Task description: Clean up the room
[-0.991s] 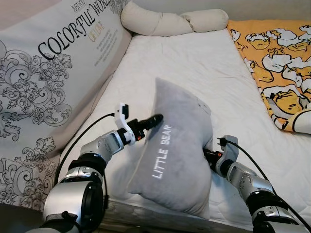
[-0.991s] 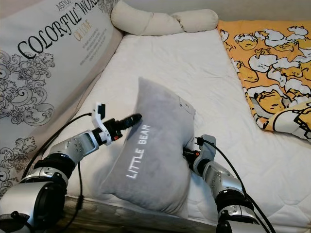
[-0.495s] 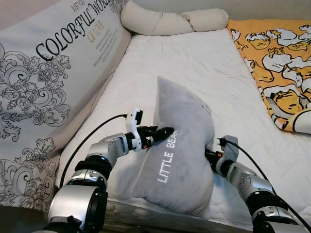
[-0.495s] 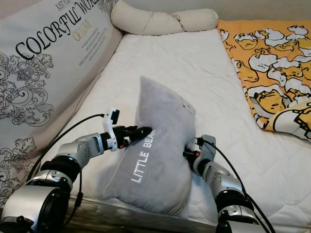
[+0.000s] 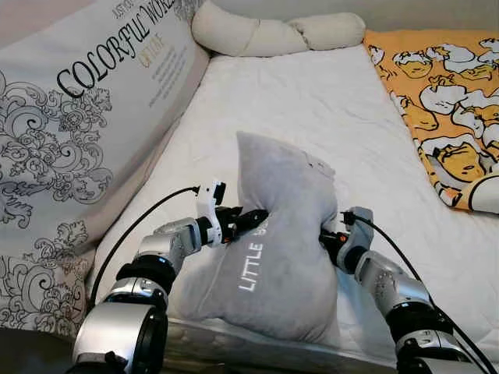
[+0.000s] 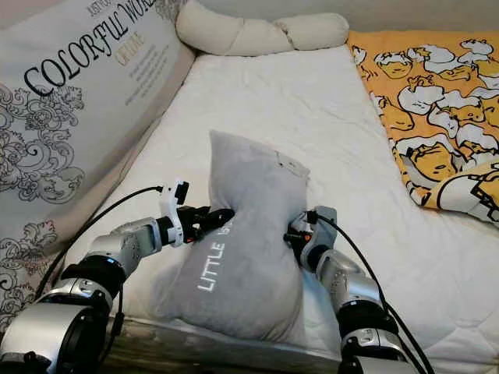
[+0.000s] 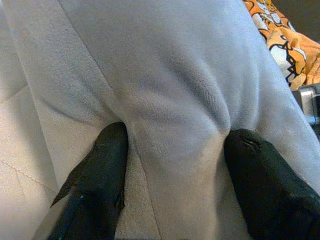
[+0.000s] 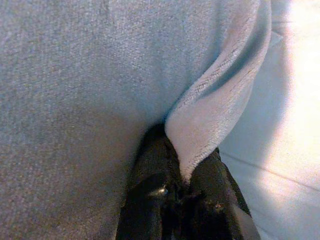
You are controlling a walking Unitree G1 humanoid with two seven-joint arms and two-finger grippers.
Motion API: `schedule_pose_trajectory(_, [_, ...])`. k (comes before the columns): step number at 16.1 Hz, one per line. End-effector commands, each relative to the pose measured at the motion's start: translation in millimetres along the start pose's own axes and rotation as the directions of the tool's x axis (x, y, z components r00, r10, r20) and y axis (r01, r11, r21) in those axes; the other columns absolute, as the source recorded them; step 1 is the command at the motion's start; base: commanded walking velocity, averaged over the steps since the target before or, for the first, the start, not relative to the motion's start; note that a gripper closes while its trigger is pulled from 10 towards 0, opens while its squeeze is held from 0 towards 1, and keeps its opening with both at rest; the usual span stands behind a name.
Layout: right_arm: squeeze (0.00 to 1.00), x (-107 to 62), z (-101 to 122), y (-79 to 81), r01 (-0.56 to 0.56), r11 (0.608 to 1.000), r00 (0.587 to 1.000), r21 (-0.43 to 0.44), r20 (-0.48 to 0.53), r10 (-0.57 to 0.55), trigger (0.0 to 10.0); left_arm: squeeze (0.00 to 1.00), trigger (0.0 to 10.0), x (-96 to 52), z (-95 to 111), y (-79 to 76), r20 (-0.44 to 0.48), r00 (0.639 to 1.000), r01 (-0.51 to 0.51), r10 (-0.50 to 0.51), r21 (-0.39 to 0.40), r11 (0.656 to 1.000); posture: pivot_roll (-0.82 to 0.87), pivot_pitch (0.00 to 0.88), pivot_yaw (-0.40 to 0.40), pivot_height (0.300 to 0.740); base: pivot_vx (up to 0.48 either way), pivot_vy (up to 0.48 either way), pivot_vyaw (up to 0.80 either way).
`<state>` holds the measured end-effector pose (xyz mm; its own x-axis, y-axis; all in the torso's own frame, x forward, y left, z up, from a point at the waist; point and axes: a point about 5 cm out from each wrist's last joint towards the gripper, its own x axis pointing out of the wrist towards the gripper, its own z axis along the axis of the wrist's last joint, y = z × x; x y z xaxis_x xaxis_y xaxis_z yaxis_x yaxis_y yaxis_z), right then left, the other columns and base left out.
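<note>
A grey pillow [image 5: 281, 257] lettered LITTLE BEAR lies near the front edge of the white mattress [image 5: 312, 109]. My left gripper [image 5: 253, 220] presses into the pillow's left side. In the left wrist view its fingers [image 7: 107, 165] are spread apart, open, with a bulge of grey fabric between them. My right gripper [image 5: 331, 238] is at the pillow's right edge. The right wrist view shows this gripper [image 8: 185, 172] shut on a fold of the pillow's seam.
A large cushion printed with black scrollwork and lettering [image 5: 86, 117] leans along the bed's left side. A cream knotted bolster [image 5: 273, 35] lies at the head. An orange patterned blanket [image 5: 452, 101] covers the right side. Bare mattress stretches beyond the pillow.
My left gripper has come down and pushed into the pillow's side. The pillow's top has moved to the left, and my right gripper has shifted slightly up and left with the pillow's edge.
</note>
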<state>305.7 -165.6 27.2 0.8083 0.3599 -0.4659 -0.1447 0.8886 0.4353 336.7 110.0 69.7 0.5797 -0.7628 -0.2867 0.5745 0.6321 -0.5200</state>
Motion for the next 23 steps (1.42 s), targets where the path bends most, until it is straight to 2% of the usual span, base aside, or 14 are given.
schedule_pose_trajectory(1, [0.0, 4.6, 7.5, 13.2, -0.048, 0.999, 0.998, -0.016, 0.029, 0.049, 0.0, 0.0, 0.0, 1.1, -10.0, -1.2, -0.054, 0.999, -0.001, 0.003, 0.026, 1.0, -0.05, 0.0, 0.142, 0.74, 0.0, 0.0, 0.0])
schedule_pose_trajectory(6, [0.0, 5.3, 11.8, 19.7, -0.089, 0.995, 0.993, -0.039, 0.069, 0.091, 0.0, 0.0, 0.0, 1.5, -5.8, -2.5, -0.023, 0.999, -0.031, 0.033, 0.081, 0.996, -0.02, 0.0, 0.126, 0.74, 0.0, 0.0, 0.0])
schedule_pose_trajectory(7, [0.0, 5.7, 12.6, 23.6, -0.109, 0.993, 0.99, -0.053, 0.085, 0.113, 0.0, 0.0, 0.0, -0.2, -2.6, -0.6, -0.005, 0.997, -0.07, 0.071, 0.101, 0.992, 0.0, 0.0, 0.119, 0.74, 0.0, 0.0, 0.0])
schedule_pose_trajectory(8, [0.0, 6.7, 15.5, 28.0, -0.126, 0.989, 0.986, -0.075, 0.103, 0.134, 1.6, 0.0, 0.0, -2.8, 1.5, 1.6, 0.015, 0.994, -0.106, 0.105, 0.128, 0.986, 0.0, 0.0, 0.119, 0.74, 0.0, 0.0, 0.0])
schedule_pose_trajectory(10, [0.0, 8.4, 23.4, 35.9, -0.137, 0.983, 0.979, -0.125, 0.135, 0.153, 2.6, 0.0, 0.0, -6.9, 8.5, 2.4, 0.053, 0.992, -0.124, 0.118, 0.131, 0.984, 0.0, 0.0, 0.124, 0.74, 0.0, 0.0, 0.0])
schedule_pose_trajectory(11, [0.0, 9.0, 31.5, 42.8, -0.138, 0.977, 0.973, -0.164, 0.162, 0.165, 8.0, 0.0, 0.0, -9.5, 14.7, 0.8, 0.093, 0.989, -0.126, 0.116, 0.113, 0.986, 0.0, 0.0, 0.112, 0.74, 0.0, 0.0, 0.0])
schedule_pose_trajectory(12, [0.0, 9.2, 33.5, 44.3, -0.133, 0.975, 0.972, -0.176, 0.169, 0.163, 8.0, 0.0, 0.0, -9.9, 16.5, 0.5, 0.103, 0.988, -0.129, 0.118, 0.109, 0.986, -0.01, 0.0, 0.11, 0.74, 0.0, 0.0, 0.0])
schedule_pose_trajectory(13, [0.0, 9.6, 36.6, 45.6, -0.142, 0.977, 0.968, -0.156, 0.183, 0.17, 10.0, 0.0, 0.0, -9.8, 19.5, -1.4, 0.115, 0.987, -0.128, 0.115, 0.109, 0.986, 0.0, 0.0, 0.103, 0.74, 0.0, 0.0, 0.0])
schedule_pose_trajectory(14, [1.0, 9.1, 39.2, 45.5, -0.146, 0.978, 0.966, -0.148, 0.19, 0.173, 10.0, 0.0, 0.0, -9.5, 22.6, -2.4, 0.127, 0.985, -0.132, 0.117, 0.115, 0.985, -0.01, 0.0, 0.098, 0.74, 0.0, 0.0, 0.0])
schedule_pose_trajectory(17, [1.0, 3.6, 41.6, 39.1, -0.127, 0.981, 0.967, -0.147, 0.203, 0.156, 10.0, 0.0, 0.0, -9.9, 30.6, -3.5, 0.155, 0.978, -0.157, 0.139, 0.112, 0.981, -0.03, 0.0, 0.13, 0.74, 0.0, 0.0, 0.0])
schedule_pose_trajectory(19, [1.0, -3.5, 41.7, 30.0, -0.108, 0.994, 0.964, -0.02, 0.242, 0.11, 10.0, 0.0, 0.0, -8.4, 31.7, -6.2, 0.142, 0.981, -0.15, 0.132, 0.128, 0.98, -0.03, 0.0, 0.135, 0.74, 0.0, 0.0, 0.0])
schedule_pose_trajectory(21, [1.0, -7.6, 33.3, 19.8, -0.03, 0.999, 0.975, -0.021, 0.221, 0.034, 10.0, 0.0, 0.0, -8.9, 36.3, -8.2, 0.156, 0.979, -0.151, 0.128, 0.14, 0.979, -0.03, 0.0, 0.136, 0.74, 0.0, 0.0, 0.0])
schedule_pose_trajectory(22, [1.0, -14.3, 29.4, 16.6, 0.011, 0.99, 0.967, -0.143, 0.253, 0.026, 10.0, 0.0, 0.0, -12.7, 42.1, -5.7, 0.187, 0.971, -0.179, 0.15, 0.149, 0.973, -0.05, 0.0, 0.157, 0.74, 0.0, 0.0, 0.0])
schedule_pose_trajectory(23, [1.0, -17.0, 28.9, 17.0, 0.015, 0.981, 0.962, -0.191, 0.269, 0.038, 10.0, 0.0, 0.0, -14.2, 44.0, -4.8, 0.198, 0.968, -0.19, 0.158, 0.156, 0.969, -0.06, 0.0, 0.163, 0.74, 0.0, 0.0, 0.0])
